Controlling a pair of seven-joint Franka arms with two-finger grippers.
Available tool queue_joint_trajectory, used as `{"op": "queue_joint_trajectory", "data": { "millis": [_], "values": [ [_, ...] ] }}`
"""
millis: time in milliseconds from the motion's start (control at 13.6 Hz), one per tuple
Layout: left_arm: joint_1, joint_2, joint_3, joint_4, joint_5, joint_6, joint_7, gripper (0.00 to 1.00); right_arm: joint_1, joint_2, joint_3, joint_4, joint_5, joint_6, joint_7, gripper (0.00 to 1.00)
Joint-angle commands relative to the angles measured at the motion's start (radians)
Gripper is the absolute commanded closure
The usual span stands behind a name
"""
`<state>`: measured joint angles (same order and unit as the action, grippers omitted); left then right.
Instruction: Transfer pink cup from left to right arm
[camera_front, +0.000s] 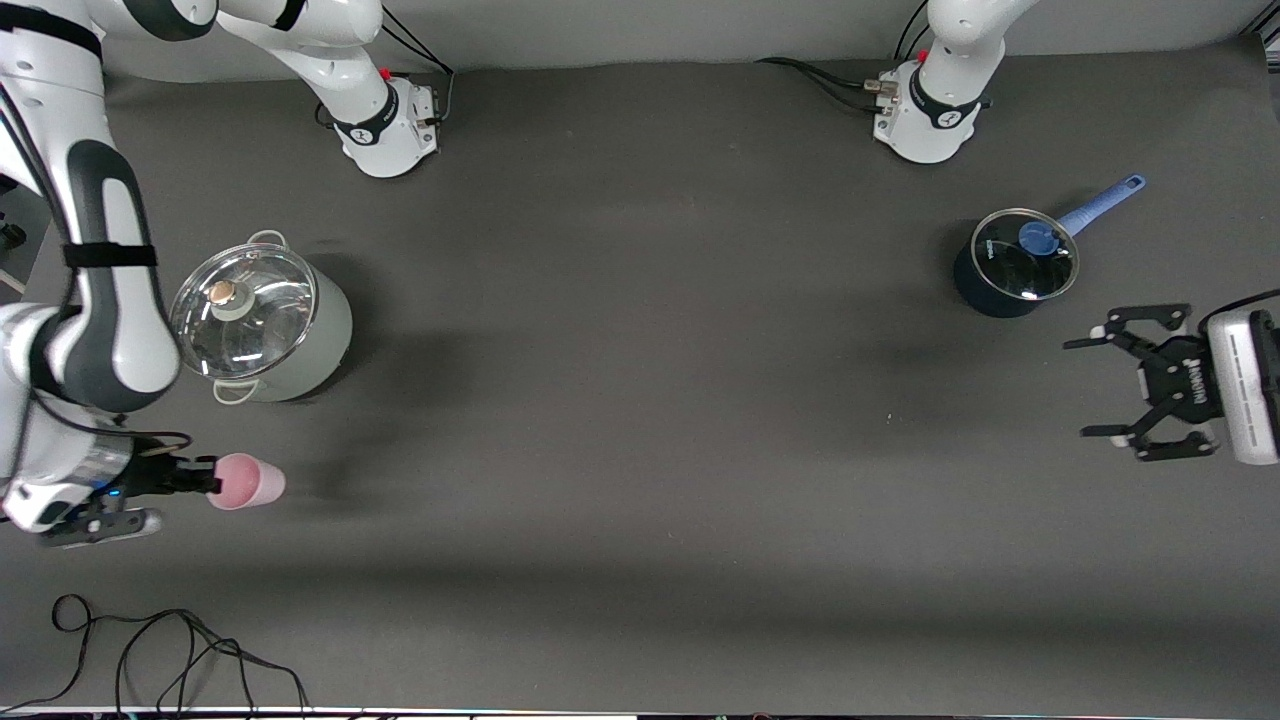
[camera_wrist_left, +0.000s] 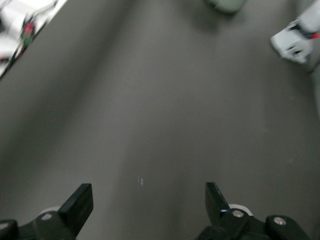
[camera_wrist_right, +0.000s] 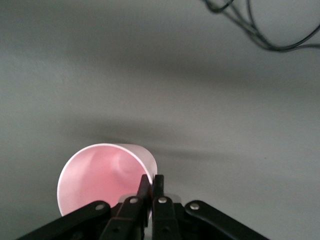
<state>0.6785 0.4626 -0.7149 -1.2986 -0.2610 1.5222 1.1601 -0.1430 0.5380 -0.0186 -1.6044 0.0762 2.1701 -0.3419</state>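
The pink cup (camera_front: 247, 481) is held upright over the table at the right arm's end, clear of the big pot. My right gripper (camera_front: 205, 482) is shut on its rim. In the right wrist view the two straight fingers (camera_wrist_right: 151, 186) pinch the cup's wall, one inside and one outside, and the cup's open mouth (camera_wrist_right: 102, 175) faces the camera. My left gripper (camera_front: 1080, 388), the splayed claw, is open and empty over the table at the left arm's end, near the blue saucepan. In the left wrist view its jaws (camera_wrist_left: 149, 200) stand wide apart over bare mat.
A grey-green pot with a glass lid (camera_front: 262, 320) stands beside the right arm's forearm. A dark blue saucepan with a lid and blue handle (camera_front: 1015, 262) stands near the left gripper. A black cable (camera_front: 150, 650) lies at the table's near edge.
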Motion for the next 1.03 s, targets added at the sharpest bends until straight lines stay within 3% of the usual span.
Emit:
{"op": "queue_joint_trajectory", "data": {
  "millis": [0, 221, 516, 958],
  "values": [
    [-0.011, -0.128, 0.002, -0.018, 0.161, -0.065, -0.286, 0.0, -0.004, 0.006, 0.002, -0.029, 0.031, 0.058, -0.061, 1.0],
    [-0.005, -0.17, 0.003, -0.018, 0.259, -0.117, -0.56, 0.0, 0.002, 0.068, 0.003, -0.029, 0.031, 0.154, -0.08, 1.0],
    [-0.016, -0.199, -0.003, -0.021, 0.385, -0.165, -0.746, 0.0, 0.002, 0.121, 0.005, -0.031, 0.031, 0.232, -0.078, 1.0],
    [-0.089, -0.21, -0.011, -0.025, 0.376, -0.192, -1.287, 0.0, 0.002, 0.126, 0.006, -0.028, 0.031, 0.237, -0.068, 1.0]
  ]
}}
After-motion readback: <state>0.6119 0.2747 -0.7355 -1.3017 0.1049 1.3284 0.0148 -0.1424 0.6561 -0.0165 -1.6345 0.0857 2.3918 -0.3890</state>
